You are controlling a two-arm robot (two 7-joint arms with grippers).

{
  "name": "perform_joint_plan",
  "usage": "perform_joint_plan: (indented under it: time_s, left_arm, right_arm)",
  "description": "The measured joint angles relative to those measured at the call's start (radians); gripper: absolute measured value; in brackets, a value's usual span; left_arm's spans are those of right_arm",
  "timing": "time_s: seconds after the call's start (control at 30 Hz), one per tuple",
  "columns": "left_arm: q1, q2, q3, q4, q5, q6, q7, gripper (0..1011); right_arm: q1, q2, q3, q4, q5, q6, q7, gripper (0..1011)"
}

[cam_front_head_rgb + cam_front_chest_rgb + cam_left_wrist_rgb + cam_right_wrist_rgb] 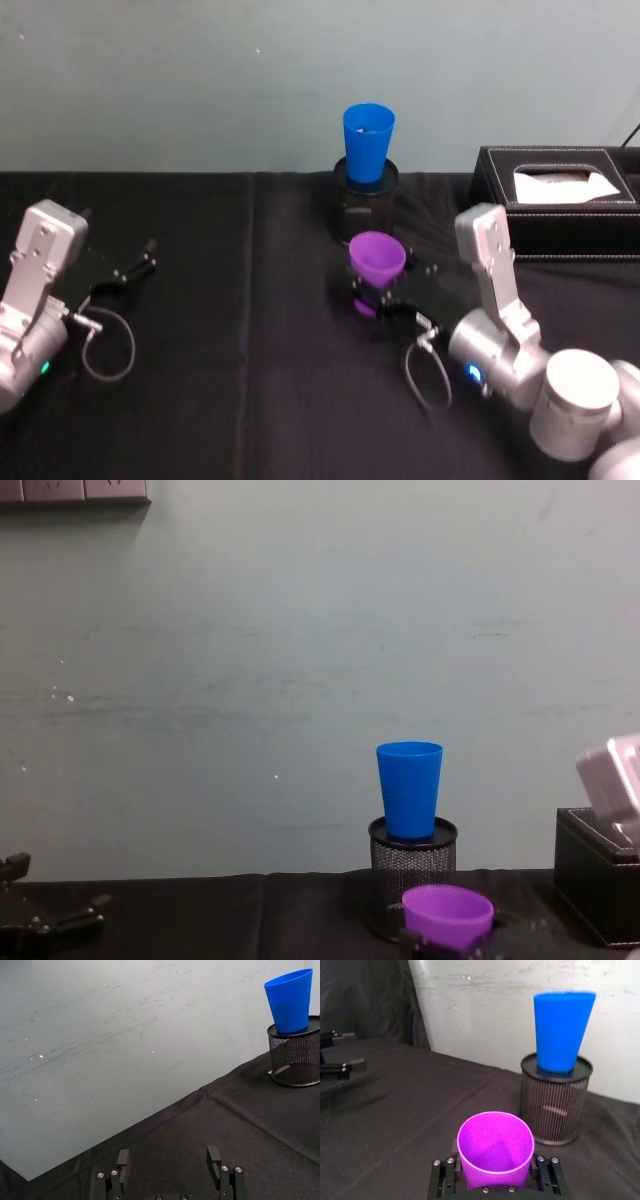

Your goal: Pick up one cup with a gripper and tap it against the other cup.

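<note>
The purple cup (pixel 376 260) sits between the fingers of my right gripper (pixel 388 290), which is shut on its lower part, mouth upward. In the right wrist view the purple cup (pixel 495 1147) fills the gap between the two fingers (pixel 442 1180). Just beyond it the blue cup (pixel 367 140) stands upright on top of a black mesh pen holder (pixel 365 205); the two cups are apart. The chest view shows the purple cup (pixel 447 915) lower than the blue cup (pixel 409 788) and nearer to me. My left gripper (pixel 168 1157) rests open and empty at the far left of the table.
A black tissue box (pixel 560 195) stands at the back right, close to my right arm. A pale wall runs behind the black-clothed table (pixel 240 350). Open cloth lies between the two arms.
</note>
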Motion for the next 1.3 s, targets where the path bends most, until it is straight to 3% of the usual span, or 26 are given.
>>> perform_joint_plan:
  time_s: [0.43, 0.8, 0.9, 1.1, 1.23, 1.3]
  left_arm:
    - [0.000, 0.000, 0.000, 0.000, 0.000, 0.000, 0.000, 1000]
    - [0.000, 0.000, 0.000, 0.000, 0.000, 0.000, 0.000, 1000]
    - [0.000, 0.000, 0.000, 0.000, 0.000, 0.000, 0.000, 1000]
    - [0.000, 0.000, 0.000, 0.000, 0.000, 0.000, 0.000, 1000]
    - [0.000, 0.000, 0.000, 0.000, 0.000, 0.000, 0.000, 1000]
    - [0.000, 0.000, 0.000, 0.000, 0.000, 0.000, 0.000, 1000]
  right_arm:
    - [-0.049, -0.014, 0.018, -0.005, 0.009, -0.031, 0.024, 739]
    - [-0.082, -0.004, 0.039, -0.092, 0.022, -0.006, 0.014, 998]
    - [-0.094, 0.004, 0.046, -0.132, 0.021, -0.001, 0.005, 1003]
    - [-0.139, 0.028, 0.083, -0.256, 0.015, 0.015, -0.045, 1003]
    - [-0.195, 0.026, 0.154, -0.353, -0.018, 0.030, -0.165, 1003]
    - [-0.208, 0.018, 0.177, -0.368, -0.037, 0.040, -0.216, 1003]
